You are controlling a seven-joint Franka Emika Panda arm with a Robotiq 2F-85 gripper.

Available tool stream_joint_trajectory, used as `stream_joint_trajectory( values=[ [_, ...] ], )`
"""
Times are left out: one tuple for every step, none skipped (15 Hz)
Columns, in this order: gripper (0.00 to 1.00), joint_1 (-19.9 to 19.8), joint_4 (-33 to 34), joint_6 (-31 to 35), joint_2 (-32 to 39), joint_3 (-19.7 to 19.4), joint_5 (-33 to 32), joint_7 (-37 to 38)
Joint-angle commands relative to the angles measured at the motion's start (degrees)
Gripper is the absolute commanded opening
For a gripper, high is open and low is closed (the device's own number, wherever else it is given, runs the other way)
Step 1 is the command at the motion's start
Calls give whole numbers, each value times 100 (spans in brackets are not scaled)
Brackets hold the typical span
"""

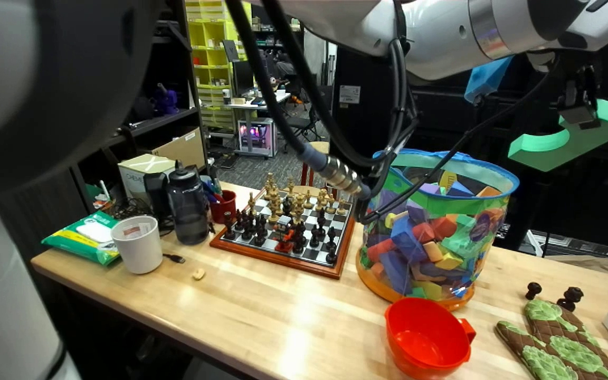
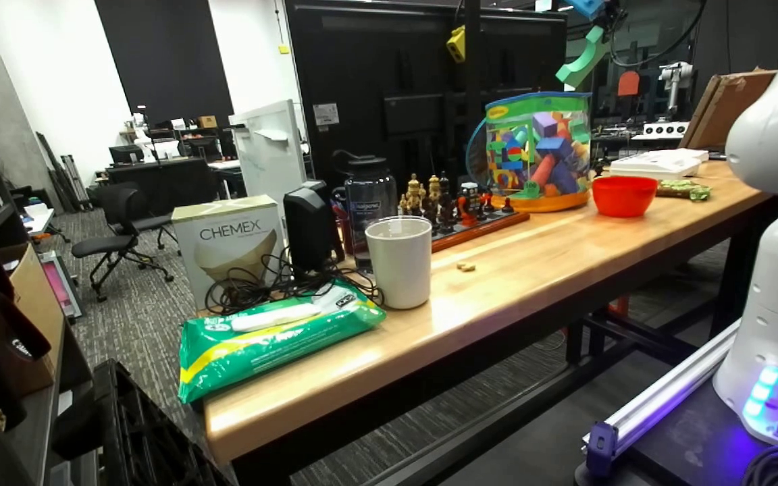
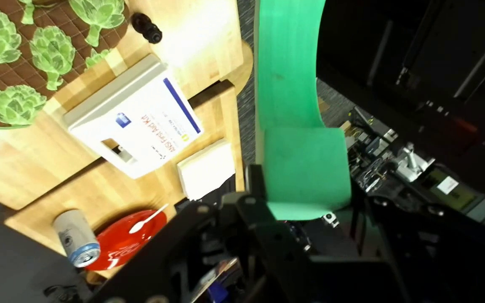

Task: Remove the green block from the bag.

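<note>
Wrist view: green block (image 3: 294, 111) pinched between fingers (image 3: 256, 181), jutting beyond

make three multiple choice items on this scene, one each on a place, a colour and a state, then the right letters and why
1. How is the bag?
A. lying on its side
B. upright but empty
C. upright with blocks inside

2. What colour is the bowl?
A. white
B. red
C. blue

3. Where is the curved green block?
A. held up by the gripper
B. in the bowl
C. under the bag

1 C: both exterior views show it standing, blocks visible through its clear wall.
2 B: both exterior views show its red side.
3 A: the wrist view shows it gripped; in both exterior views it hangs clear of the bag.
</note>
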Motion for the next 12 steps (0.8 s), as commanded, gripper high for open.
stream_joint_trajectory(
  values=[
    [19,-29,-148,-115,-30,-118,-392,1027],
    [19,-30,-197,-132,10,-159,-457,1288],
    [19,-28,-243,-167,41,-194,-519,1534],
    [19,-22,-256,-215,100,-230,-518,1732],
    [19,-9,-306,-239,140,-254,-566,1982],
    [19,15,-369,-246,182,-268,-604,2204],
    [19,32,-420,-232,234,-279,-638,2379],
    [19,54,-469,-233,287,-287,-686,2570],
    [19,79,-514,-232,347,-294,-743,2761],
    [19,92,-531,-217,415,-300,-754,2863],
    [19,115,-548,-223,477,-310,-794,3000],
    [19,126,-547,-206,543,-320,-784,3080]
  ],
)
